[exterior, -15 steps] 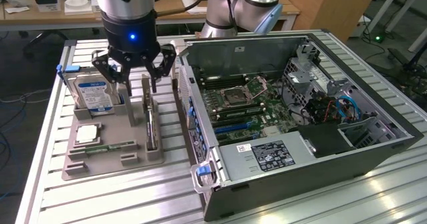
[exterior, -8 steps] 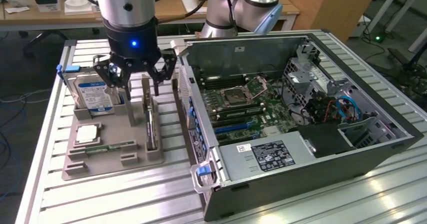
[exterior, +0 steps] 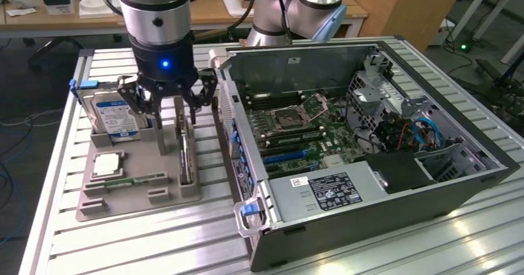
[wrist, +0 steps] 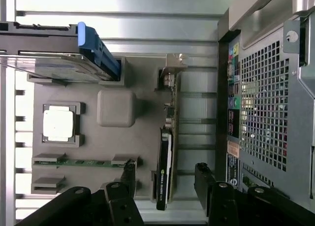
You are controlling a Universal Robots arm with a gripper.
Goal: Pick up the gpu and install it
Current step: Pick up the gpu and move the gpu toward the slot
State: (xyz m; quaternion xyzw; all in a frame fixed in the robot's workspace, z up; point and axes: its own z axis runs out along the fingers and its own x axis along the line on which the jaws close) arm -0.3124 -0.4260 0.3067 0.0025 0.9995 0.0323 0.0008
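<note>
Straddling gpu (wrist: 166,142) (green logo), end effector (wrist: 165,169) spread.

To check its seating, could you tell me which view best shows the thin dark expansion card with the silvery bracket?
The wrist view: the thin dark gpu shows edge-on along its whole length, bracket included. The exterior view shows a thin sliver, partly behind the open gripper.
</note>
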